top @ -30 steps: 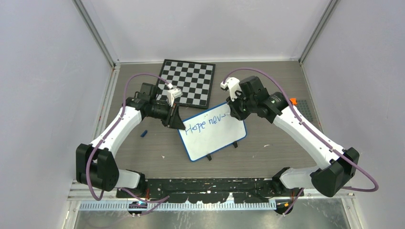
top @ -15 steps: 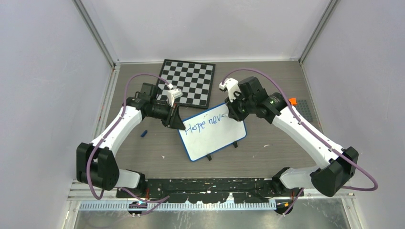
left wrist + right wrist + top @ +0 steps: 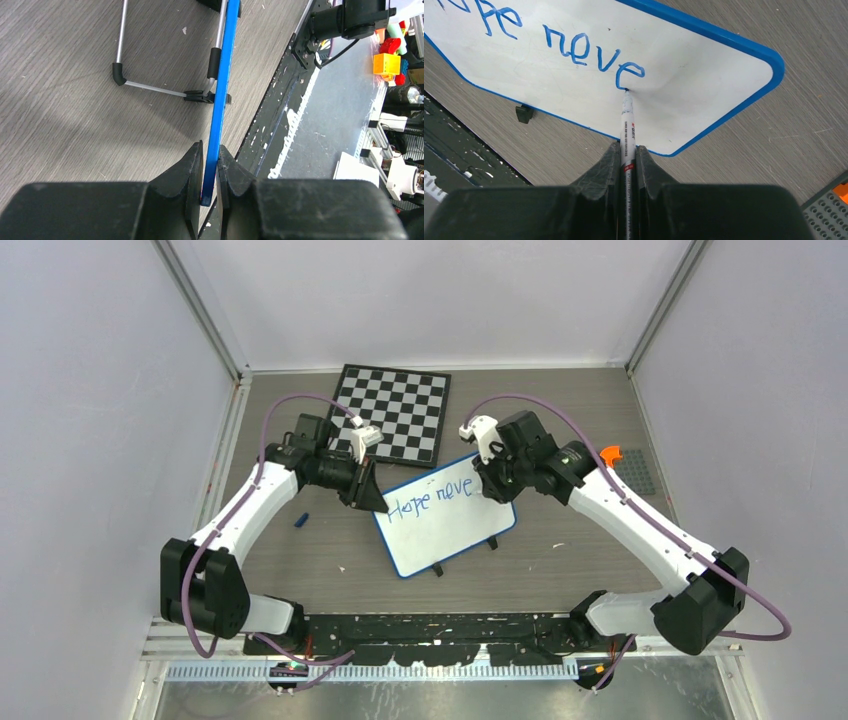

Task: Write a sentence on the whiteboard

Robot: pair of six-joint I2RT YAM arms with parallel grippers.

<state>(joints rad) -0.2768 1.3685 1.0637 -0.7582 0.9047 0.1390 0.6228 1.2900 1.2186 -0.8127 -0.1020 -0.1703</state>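
Grey wood-grain table (image 3: 330,540), whiteboard (image 3: 450,530) mid-table, near side of chessboard (image 3: 395,410): left gripper (image 3: 210,150) clamps its blue rim, right gripper (image 3: 627,147) pinches marker (image 3: 626,110), tip on board after "neve" of the sentence (image 3: 574,50); write "r" with light, even pressure.

The whiteboard (image 3: 445,525) stands mid-table (image 3: 560,560), with the chessboard (image 3: 395,412) just behind it. The left claw (image 3: 210,165) clamps the whiteboard's left edge. At its right side, the right claw (image 3: 626,150) holds a marker (image 3: 626,117), tip touching the sentence (image 3: 591,57).
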